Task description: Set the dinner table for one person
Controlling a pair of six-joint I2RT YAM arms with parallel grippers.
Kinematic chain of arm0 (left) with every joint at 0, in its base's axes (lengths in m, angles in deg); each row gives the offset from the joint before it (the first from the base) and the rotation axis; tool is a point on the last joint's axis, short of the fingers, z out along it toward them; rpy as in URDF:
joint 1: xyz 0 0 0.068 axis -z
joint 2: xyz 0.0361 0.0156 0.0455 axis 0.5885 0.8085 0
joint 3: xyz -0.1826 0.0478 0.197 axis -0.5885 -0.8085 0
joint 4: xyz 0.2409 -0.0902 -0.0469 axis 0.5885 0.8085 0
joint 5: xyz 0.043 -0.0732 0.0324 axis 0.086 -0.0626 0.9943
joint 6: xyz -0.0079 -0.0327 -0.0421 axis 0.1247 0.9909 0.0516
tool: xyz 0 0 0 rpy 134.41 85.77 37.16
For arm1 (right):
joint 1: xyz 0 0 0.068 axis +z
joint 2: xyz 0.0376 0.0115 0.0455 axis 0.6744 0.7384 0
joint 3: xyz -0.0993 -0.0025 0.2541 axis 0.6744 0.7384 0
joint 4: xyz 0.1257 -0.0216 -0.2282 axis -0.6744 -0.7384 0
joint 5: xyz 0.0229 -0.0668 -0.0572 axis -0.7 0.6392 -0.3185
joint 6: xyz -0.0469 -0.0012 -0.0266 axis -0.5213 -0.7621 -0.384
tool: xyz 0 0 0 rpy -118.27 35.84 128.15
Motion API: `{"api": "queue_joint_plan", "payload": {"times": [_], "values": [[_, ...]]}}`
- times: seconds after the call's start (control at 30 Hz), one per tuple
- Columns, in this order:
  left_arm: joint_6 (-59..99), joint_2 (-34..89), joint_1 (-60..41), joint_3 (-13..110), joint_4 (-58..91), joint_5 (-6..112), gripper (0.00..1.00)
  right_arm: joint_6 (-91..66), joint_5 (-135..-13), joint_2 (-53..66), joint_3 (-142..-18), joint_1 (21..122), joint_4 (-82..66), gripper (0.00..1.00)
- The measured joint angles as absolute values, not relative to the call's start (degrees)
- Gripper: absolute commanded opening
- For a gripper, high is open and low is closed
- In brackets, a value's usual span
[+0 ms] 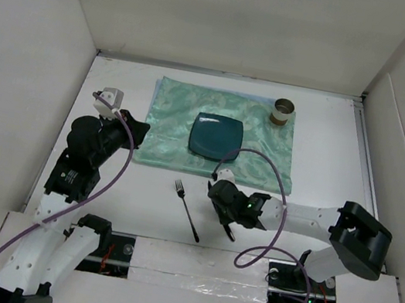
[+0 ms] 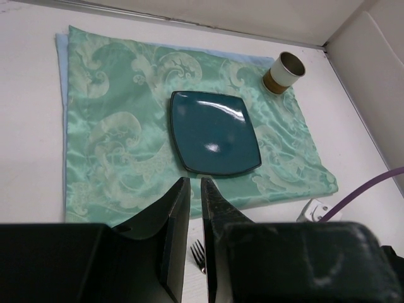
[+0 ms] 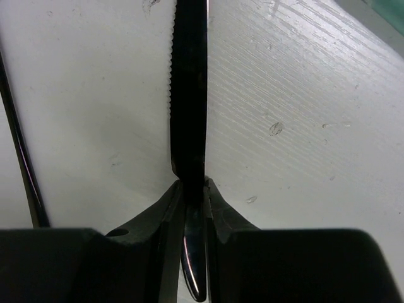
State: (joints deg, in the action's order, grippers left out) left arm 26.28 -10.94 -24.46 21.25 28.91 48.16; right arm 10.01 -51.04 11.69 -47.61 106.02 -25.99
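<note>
Right gripper (image 3: 189, 188) is clamped on the knife (image 3: 188, 95) near its rounded end, with the serrated blade flat-side to the wrist camera, low over the dinner table (image 1: 325, 165), near the fork (image 1: 187, 210) and short of the placemat (image 1: 168, 126). Left gripper (image 2: 194, 189) has its fingers nearly together on nothing. The knife is judged thin, stiff, light and slick; so narrow a pinch may let it pivot, and a hold nearer mid-length would be steadier.

Knife (image 3: 188, 95) tip cut off at top edge; fork (image 2: 198, 255) handle hidden behind left pincer (image 2: 195, 183).
</note>
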Motion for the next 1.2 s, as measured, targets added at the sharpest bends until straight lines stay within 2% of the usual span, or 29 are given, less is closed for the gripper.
{"api": "queue_joint_plan", "payload": {"times": [0.03, 0.3, 0.67, 0.83, 1.0, 1.07, 1.2], "values": [[26.3, -11.0, -24.5, 21.2, 28.9, 48.2, 0.11, 10.3, -50.8, 11.6, -47.5, 106.2, -26.0, 0.0], [26.3, -11.2, -24.5, 21.2, 28.9, 48.6, 0.1, 13.8, -49.5, 7.9, -46.5, 110.4, -29.6, 0.0], [26.3, -11.2, -24.5, 21.2, 28.9, 48.6, 0.1, 15.5, -47.6, -8.3, -47.2, 110.6, -33.8, 0.0], [26.4, -11.1, -24.5, 21.2, 29.0, 50.0, 0.11, 10.9, -47.6, -8.7, -51.5, 97.4, -33.4, 0.0], [27.2, -11.1, -24.5, 21.2, 29.4, 53.0, 0.25, 5.9, -49.6, -0.3, -58.0, 80.3, -28.1, 0.0], [27.8, -11.1, -24.5, 21.3, 29.4, 54.0, 0.32, 5.3, -50.0, 2.5, -59.5, 77.4, -27.1, 0.0], [28.6, -11.0, -24.5, 21.2, 29.5, 55.2, 0.36, 3.2, -53.7, 15.0, -65.2, 69.5, -24.8, 0.0]]}}
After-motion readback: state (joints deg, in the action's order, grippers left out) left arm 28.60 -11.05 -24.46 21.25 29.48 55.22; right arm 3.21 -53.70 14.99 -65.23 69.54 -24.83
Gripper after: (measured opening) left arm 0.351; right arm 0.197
